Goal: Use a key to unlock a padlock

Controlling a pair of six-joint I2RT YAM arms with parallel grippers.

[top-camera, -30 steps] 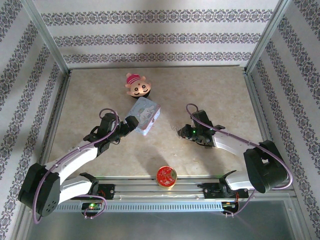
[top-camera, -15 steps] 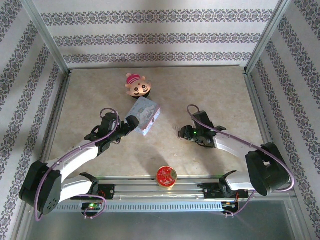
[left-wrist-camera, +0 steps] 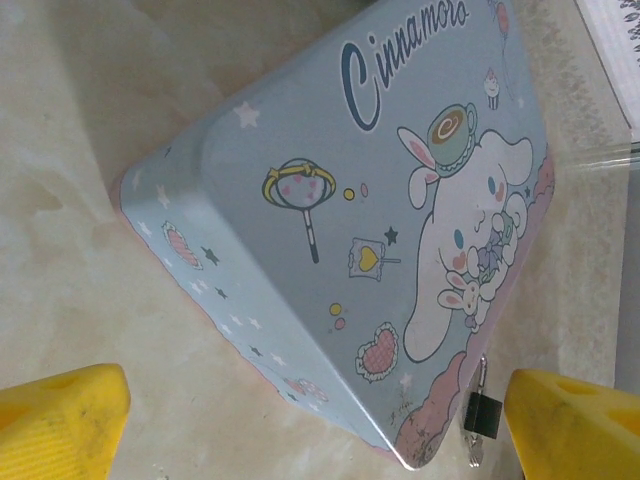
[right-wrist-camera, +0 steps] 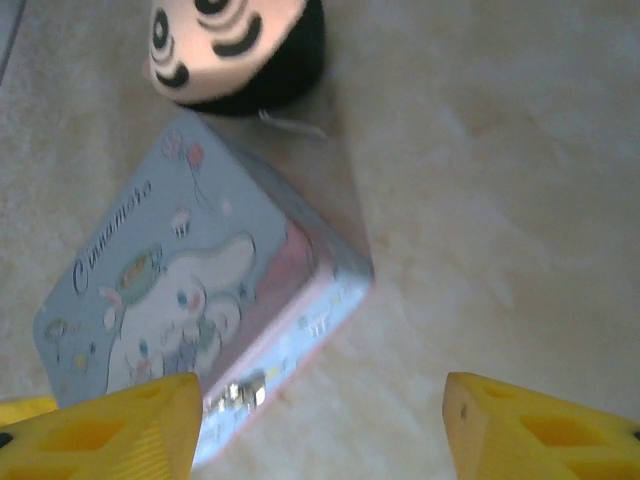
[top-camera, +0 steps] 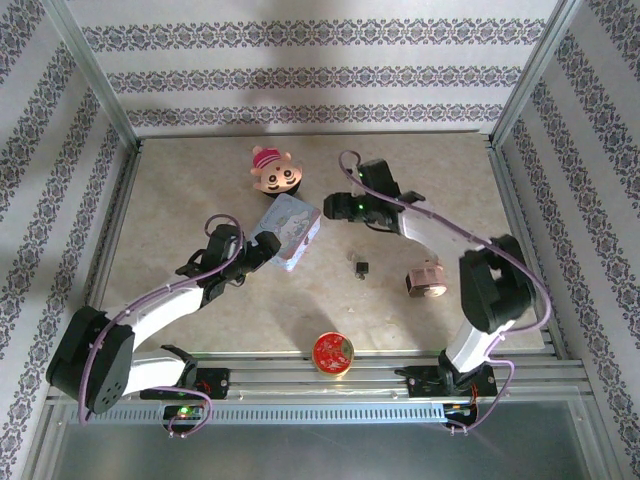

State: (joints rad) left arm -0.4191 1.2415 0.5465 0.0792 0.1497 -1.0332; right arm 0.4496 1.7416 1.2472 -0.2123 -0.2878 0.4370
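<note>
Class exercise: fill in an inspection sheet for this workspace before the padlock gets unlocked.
Surface: beige marbled tabletop, flat.
Job's things: tiny dark padlock with silvery shackle lies free mid-table; thin silvery key seemingly beside it, ungripped.
Clutter: pastel-blue rectangular cartoon tin; pink plush head; red round lid; pinkish round object.
End effectors: left end effector open, facing the tin; right end effector open, beyond the tin.
Cables: purple cables looped along both arms.
Surroundings: patterned walls, metal frame posts.

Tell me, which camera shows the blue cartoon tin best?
The left wrist view: the tin is close and sharp, its lettering and drawings readable. The top view shows it small and far; the right wrist view shows it blurred.
</note>
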